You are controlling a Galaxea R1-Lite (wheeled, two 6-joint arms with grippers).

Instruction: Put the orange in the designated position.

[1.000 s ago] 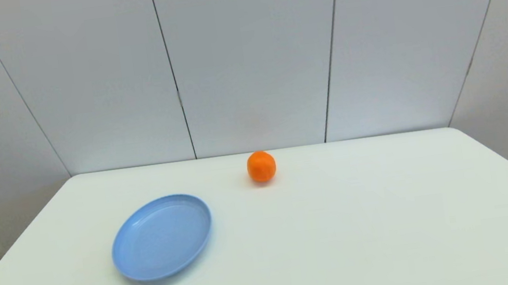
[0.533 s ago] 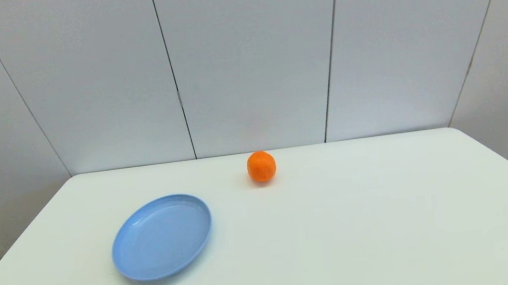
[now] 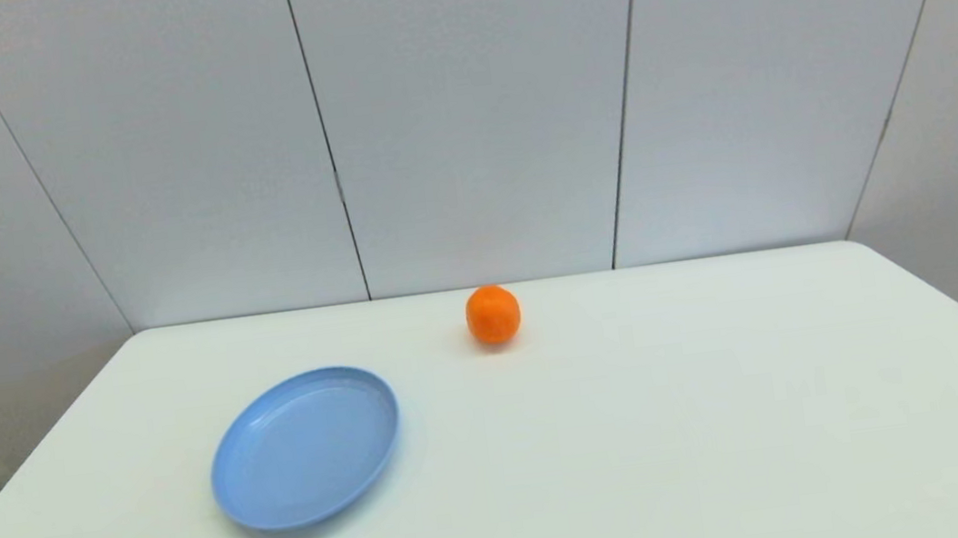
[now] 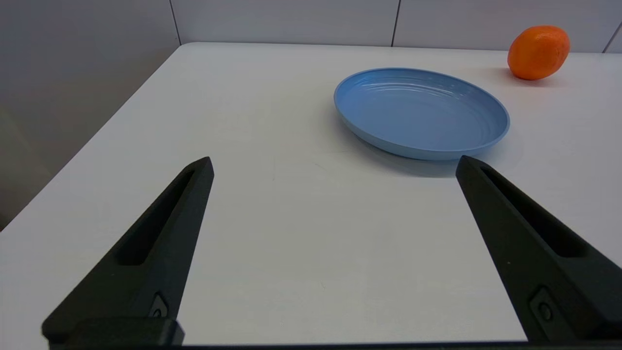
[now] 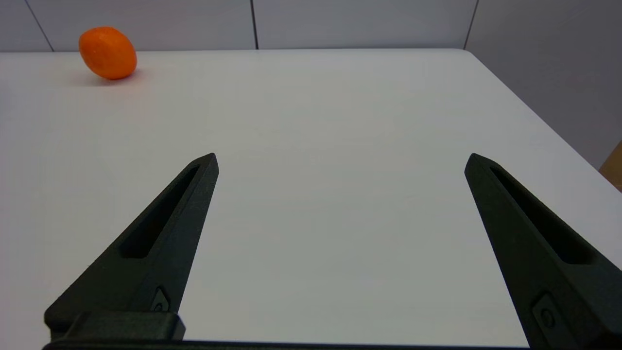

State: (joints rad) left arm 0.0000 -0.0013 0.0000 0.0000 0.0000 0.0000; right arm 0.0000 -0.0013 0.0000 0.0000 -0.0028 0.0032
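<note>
- Nothing has moved since the earlier head frames: the orange (image 3: 493, 314) and the blue plate (image 3: 304, 447) sit at the same spots, and no arm has come into the head view
- Nearest in the left wrist view, the left gripper (image 4: 333, 163) hangs low over the white table (image 4: 272, 233) at the near edge, its two black fingers (image 4: 160, 243) spread wide with nothing between them
- Nearest in the right wrist view, the right gripper (image 5: 340, 160) hangs the same way over bare table (image 5: 330, 218), its fingers (image 5: 165, 238) also set wide apart and holding nothing
- Neither gripper shows in the head view; both sit below its lower edge
- Farther in, the blue plate (image 4: 422, 113) lies flat, lower left of centre in the head frame and upper right of centre in the left wrist frame, with faint rings on its inner face
- Farthest back, the orange rests on the bare table (image 3: 645, 431) just below centre of the head frame, close to the table's far edge, to the upper right of the plate and well apart from it
- The orange (image 4: 538, 52) shows at the upper right corner of the left wrist frame, and the orange (image 5: 108, 52) at the upper left corner of the right wrist frame
- Behind the table stand grey wall panels (image 3: 469, 115) with dark seams
</note>
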